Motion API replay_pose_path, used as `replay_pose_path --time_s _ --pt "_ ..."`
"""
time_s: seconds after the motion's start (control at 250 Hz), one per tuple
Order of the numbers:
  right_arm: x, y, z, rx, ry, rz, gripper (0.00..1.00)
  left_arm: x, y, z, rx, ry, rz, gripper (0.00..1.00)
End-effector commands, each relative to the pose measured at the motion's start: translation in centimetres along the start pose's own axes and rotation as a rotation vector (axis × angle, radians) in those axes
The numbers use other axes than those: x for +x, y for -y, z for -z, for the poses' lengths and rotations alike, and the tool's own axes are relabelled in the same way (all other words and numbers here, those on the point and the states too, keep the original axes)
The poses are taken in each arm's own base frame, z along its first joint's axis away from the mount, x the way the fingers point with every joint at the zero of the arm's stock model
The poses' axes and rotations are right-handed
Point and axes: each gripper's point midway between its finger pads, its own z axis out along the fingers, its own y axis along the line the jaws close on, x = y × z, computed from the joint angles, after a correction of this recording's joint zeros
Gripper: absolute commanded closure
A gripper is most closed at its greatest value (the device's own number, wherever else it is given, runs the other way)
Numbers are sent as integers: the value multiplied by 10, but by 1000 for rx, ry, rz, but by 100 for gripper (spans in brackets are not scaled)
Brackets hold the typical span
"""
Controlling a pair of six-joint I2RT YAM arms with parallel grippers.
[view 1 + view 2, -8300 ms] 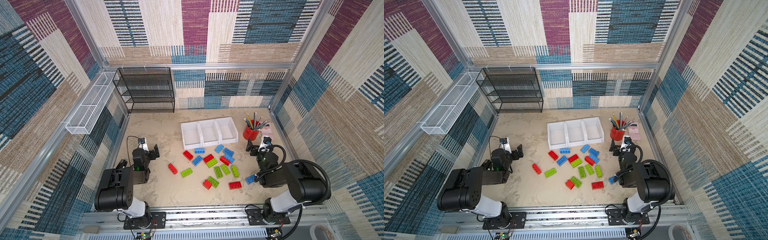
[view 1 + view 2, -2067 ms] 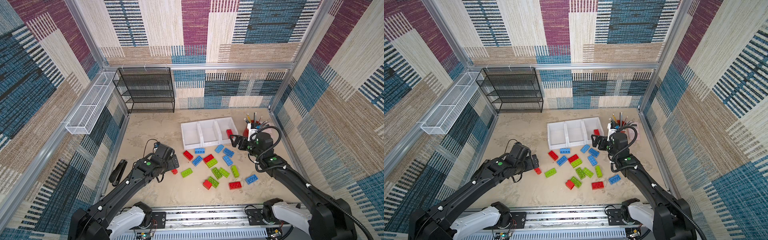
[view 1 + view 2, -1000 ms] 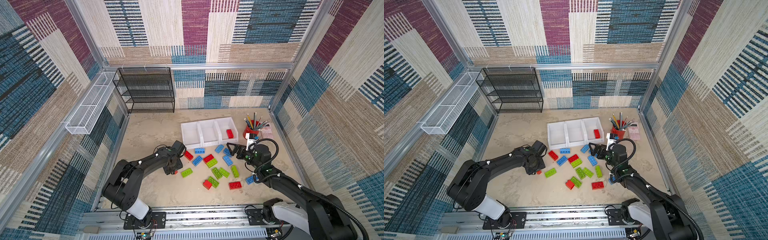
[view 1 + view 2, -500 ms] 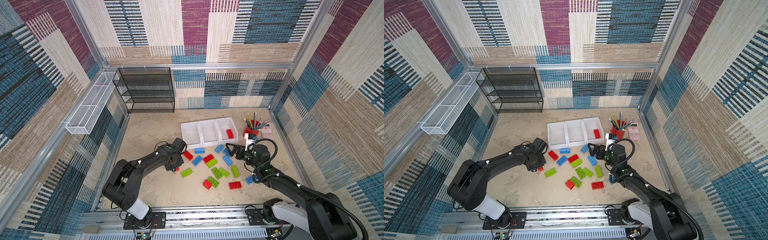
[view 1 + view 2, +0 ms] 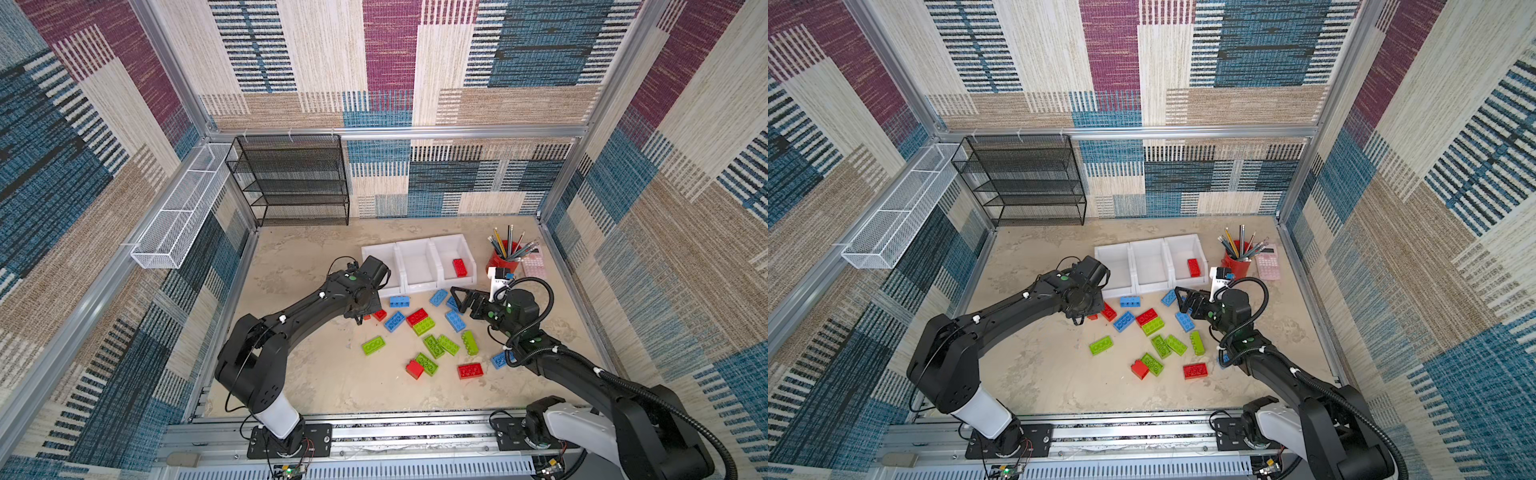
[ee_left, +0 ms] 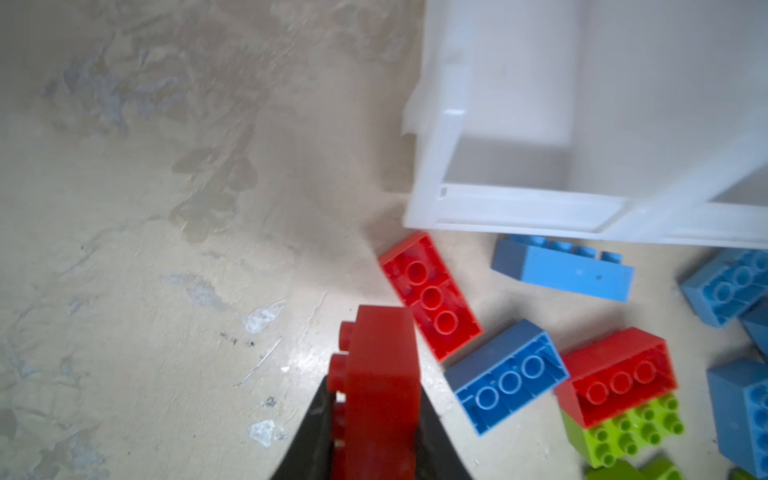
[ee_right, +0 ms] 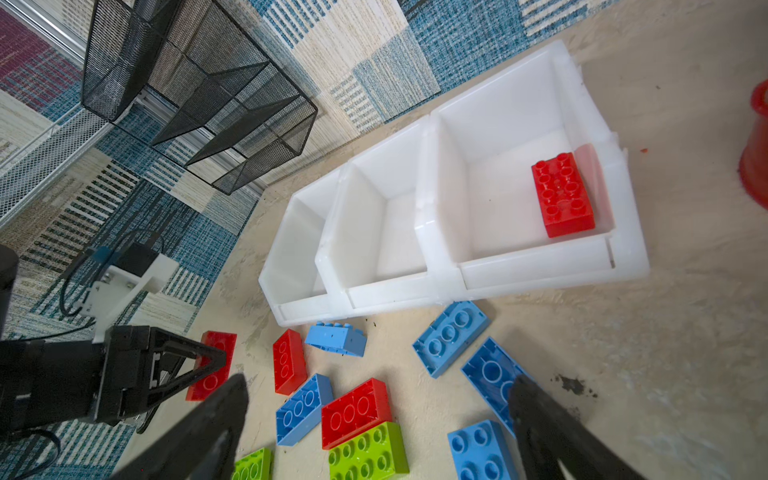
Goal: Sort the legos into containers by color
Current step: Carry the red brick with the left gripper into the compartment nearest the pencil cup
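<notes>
Sandy tabletop (image 5: 332, 374) holds scattered bricks (image 5: 434, 345) before the bins (image 5: 419, 286). Left gripper (image 6: 374, 415) pinches a red brick (image 6: 380, 353) beside the left bin (image 5: 376, 251). Right gripper (image 5: 464, 300) gapes empty over blue bricks (image 5: 455, 321). Carrying red across to the right bin (image 5: 453, 282) could make the arms collide, or the brick could slip.

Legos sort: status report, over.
Left end effector shut on red lego. Right end effector open, empty. Second red lego in rightmost container. Loose legos lie before the containers.

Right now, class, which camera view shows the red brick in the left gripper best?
The left wrist view: the red brick sits close up, clamped in the left gripper. The right wrist view shows it smaller, partly behind the gripper; both top views show only a red sliver under the wrist.
</notes>
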Motion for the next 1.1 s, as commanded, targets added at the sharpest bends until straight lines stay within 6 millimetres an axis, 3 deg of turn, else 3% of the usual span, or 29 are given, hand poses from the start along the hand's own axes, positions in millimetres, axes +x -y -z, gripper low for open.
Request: replay_pose_path --time_s 0.0,0.452,0.784,1.096 --pt "-6 -4 0 -12 27 13 1 -13 14 10 -8 28 -108 85" --pt "-9 -12 4 -8 54 47 1 -74 137 11 257 68 -209 88" --pt "-10 -31 17 -80 123 82 1 -96 233 -1 575 53 -225 87" --pt "-8 -31 25 -94 157 55 1 -113 293 -13 770 68 -258 85"
